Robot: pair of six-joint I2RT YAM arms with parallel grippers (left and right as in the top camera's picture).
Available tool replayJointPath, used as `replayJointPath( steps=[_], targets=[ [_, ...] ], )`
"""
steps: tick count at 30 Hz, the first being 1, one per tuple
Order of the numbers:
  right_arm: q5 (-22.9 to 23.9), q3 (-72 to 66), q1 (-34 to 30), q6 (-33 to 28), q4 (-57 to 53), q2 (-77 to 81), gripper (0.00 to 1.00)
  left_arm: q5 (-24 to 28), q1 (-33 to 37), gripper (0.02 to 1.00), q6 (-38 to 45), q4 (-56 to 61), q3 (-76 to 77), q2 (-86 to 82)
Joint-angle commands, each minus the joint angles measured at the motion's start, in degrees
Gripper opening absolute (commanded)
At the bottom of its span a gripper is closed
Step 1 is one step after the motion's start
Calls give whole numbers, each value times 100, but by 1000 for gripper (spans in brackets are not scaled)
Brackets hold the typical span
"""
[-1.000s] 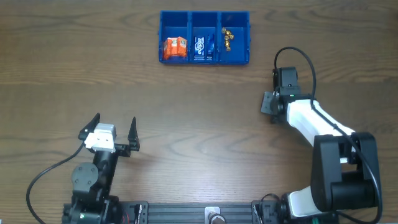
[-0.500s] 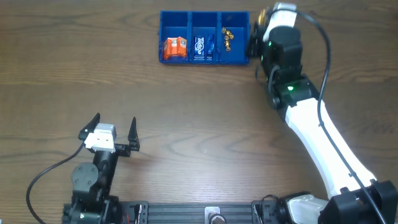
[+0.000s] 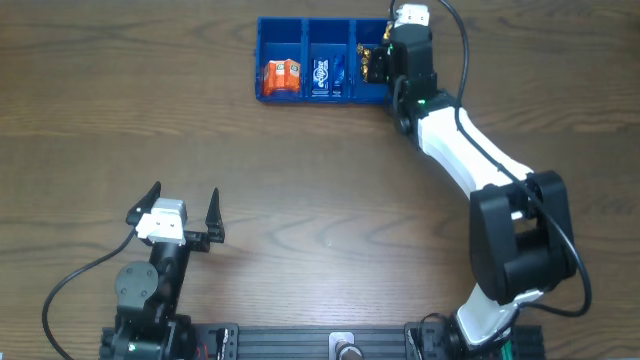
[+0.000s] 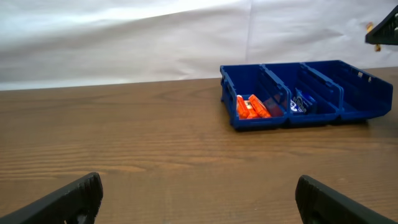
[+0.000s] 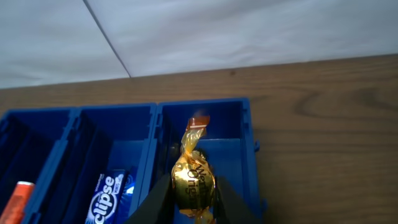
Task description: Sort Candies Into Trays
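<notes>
A blue three-compartment tray point(image 3: 329, 25) sits at the far middle of the table. Its left bin holds orange candies point(image 3: 282, 75), its middle bin blue packets point(image 3: 325, 73), its right bin gold candies point(image 3: 368, 60). My right gripper point(image 3: 383, 60) hangs over the right bin, shut on a gold-wrapped candy point(image 5: 193, 177) held above that bin point(image 5: 239, 149). The blue packet point(image 5: 107, 193) lies in the neighbouring bin. My left gripper point(image 3: 185, 205) stands open near the table's front left, far from the tray point(image 4: 305, 93), with nothing between its fingers point(image 4: 65, 199).
The wooden table point(image 3: 300, 190) stretches between the two arms. A white wall or sheet point(image 4: 155, 37) stands behind the tray.
My right arm has swung from the right side of the table up and left to the tray, and its gripper now hangs over the right bin. The left arm has not moved.
</notes>
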Motion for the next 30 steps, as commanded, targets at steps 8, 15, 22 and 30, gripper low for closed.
replayJointPath(
  steps=[8,15,22,30],
  targets=[
    [83,240,70,-109,-4,46,141,-17,17,1000,-63,-245,-87,-35],
    [79,243,208,-105,59,46,715,-17,17,998,-63,-245,-87,-35],
    [81,243,184,-142,-9,-140,831,-17,17,996,-63,-245,-87,-35],
    [85,-520,-396,-1438,-942,-2463,998,-17,17,998,-63,-245,-87,-35]
  ],
)
